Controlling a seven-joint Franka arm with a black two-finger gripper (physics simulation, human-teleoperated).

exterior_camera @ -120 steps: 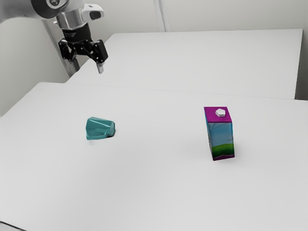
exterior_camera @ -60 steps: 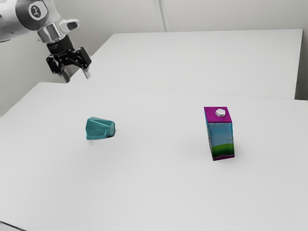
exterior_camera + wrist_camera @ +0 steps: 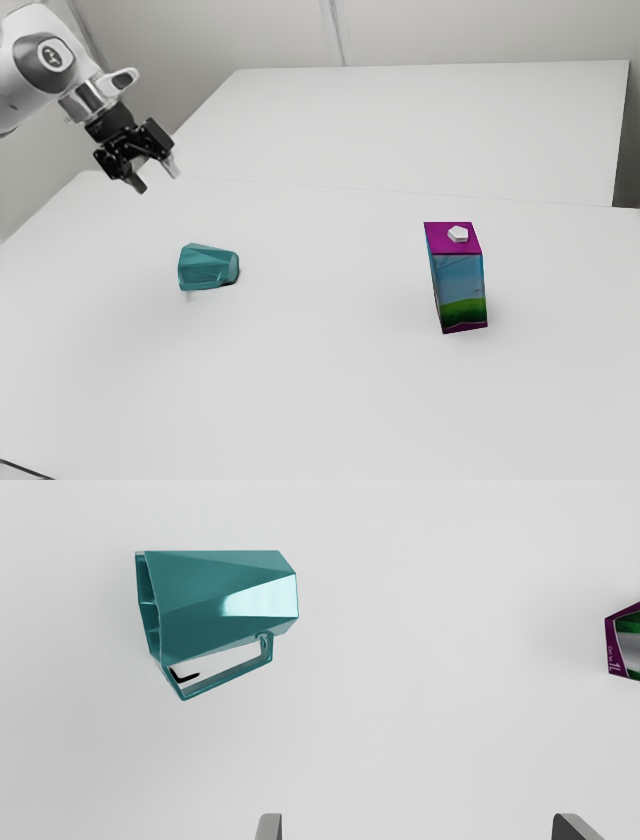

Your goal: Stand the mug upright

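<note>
Mug [image 3: 207, 268], teal, faceted, glossy, lies tipped at the exterior view's left, righting outstanding; black two-finger gripper [image 3: 156, 180] open, empty.

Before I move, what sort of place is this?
Probably a simulated robot test room: a plain white table, pale undecorated walls behind, and a robot arm reaching in.

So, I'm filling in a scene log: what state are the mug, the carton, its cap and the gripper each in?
Mug: lying on its side, its mouth turned away from the carton, not upright.
Drink carton: standing upright.
White cap: on the carton's top.
Gripper: jaws open, nothing between them, raised clear of the mug.
</note>
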